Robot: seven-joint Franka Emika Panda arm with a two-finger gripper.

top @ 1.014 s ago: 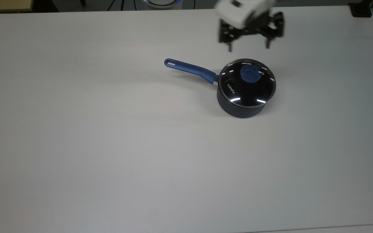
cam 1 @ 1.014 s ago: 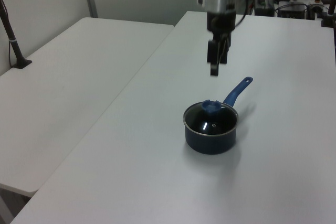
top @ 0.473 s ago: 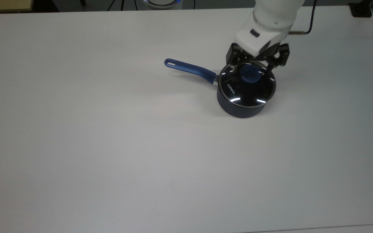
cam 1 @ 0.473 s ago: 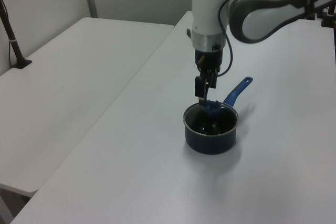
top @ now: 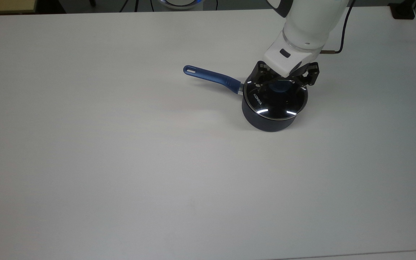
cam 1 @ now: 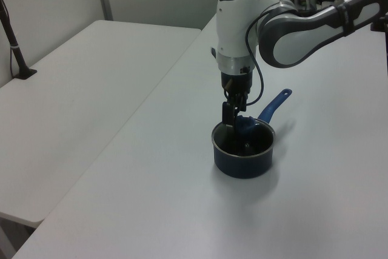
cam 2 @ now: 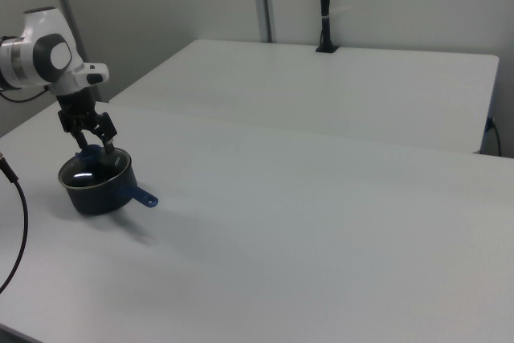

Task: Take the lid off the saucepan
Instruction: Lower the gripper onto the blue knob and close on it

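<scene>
Spread apart, my gripper straddles the blue knob of the lid, which sits on the saucepan on the table.

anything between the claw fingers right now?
Yes: the lid's blue knob. The top view shows the open claw straddling it, one finger each side, lid seated on the saucepan.

Gripper descended onto the lid, open fingers straddling its knob.
</scene>
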